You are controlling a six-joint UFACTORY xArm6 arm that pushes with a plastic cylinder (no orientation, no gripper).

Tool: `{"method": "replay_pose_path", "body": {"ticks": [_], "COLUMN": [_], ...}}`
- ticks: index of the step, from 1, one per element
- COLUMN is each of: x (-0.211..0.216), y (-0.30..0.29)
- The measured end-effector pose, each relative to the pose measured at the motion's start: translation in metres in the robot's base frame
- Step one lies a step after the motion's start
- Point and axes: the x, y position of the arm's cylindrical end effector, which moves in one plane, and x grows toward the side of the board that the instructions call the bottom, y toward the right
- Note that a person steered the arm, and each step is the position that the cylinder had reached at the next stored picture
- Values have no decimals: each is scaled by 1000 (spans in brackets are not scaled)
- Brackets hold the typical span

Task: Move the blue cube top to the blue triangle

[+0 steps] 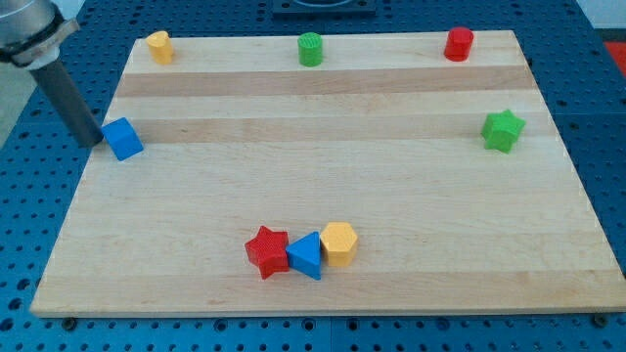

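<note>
Here the rod's tip stands at the view's left edge of the wooden surface, just beside the blue cube and on its left side, so close that contact cannot be ruled out. The arm carries no fingers, so nothing is apart, together or clamped; the rod can only push. The cube sits near the surface's left border, in its upper half, well apart from the blue triangle, which lies near the view's bottom, a little left of centre. The triangle is wedged between a red star on its left and a yellow hexagon on its right, touching or nearly touching both. Placement of the tip on the cube's outer side suits, in all likelihood, a push toward the view's right and inward across the surface. Since the goal spot lies just above the triangle, the push would presumably need to carry the cube rightward and downward, stopping short of the cluster so that neither neighbour is disturbed. The task appears to be at its start, the cube being far from its goal. Along the view's top stand a yellow block, a green cylinder and a red cylinder; a green star rests near the right edge. None of these lies on the likely path.
</note>
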Motion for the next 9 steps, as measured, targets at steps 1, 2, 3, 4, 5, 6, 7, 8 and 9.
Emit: {"method": "replay_pose_path", "body": {"ticks": [1, 2, 3, 4, 5, 6, 7, 8, 9], "x": [-46, -34, -1, 2, 7, 18, 24, 34, 40], "y": [8, 28, 28, 39, 41, 41, 44, 44, 73]}}
